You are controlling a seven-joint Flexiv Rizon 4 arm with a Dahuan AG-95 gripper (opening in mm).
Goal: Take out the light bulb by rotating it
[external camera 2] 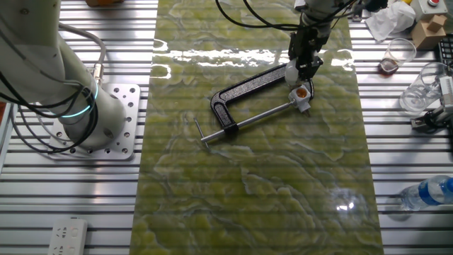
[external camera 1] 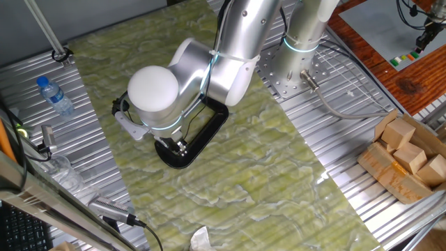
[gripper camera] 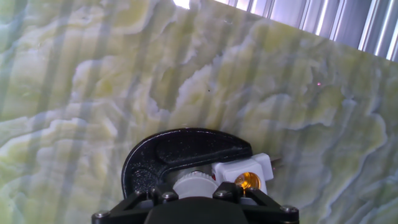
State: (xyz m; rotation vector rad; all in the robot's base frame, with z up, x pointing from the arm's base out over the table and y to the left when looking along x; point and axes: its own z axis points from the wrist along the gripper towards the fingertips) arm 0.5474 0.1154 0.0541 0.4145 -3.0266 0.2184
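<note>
hand view — gripper (gripper camera: pixel 198 190) fingers clamped on light bulb (gripper camera: pixel 194 184) — no readable writing

the small frosted-white rounded light bulb (gripper camera: pixel 198 183) sits at the tip of my gripper (gripper camera: pixel 193 196), caught between the two fingers. in the hand view only its pale round top and a finely ribbed white rim show; the rest is hidden behind my fingers. it is out of the small white square socket (gripper camera: pixel 244 173), which lies just beside it with its orange-brass contact open to view. below the bulb is the curved end of the black metal c-clamp (gripper camera: pixel 186 151). in the other fixed view the bulb (external camera 2: pixel 289 71) is a white blob over the clamp's frame, near the socket (external camera 2: pixel 301 95) but apart from it.
</note>
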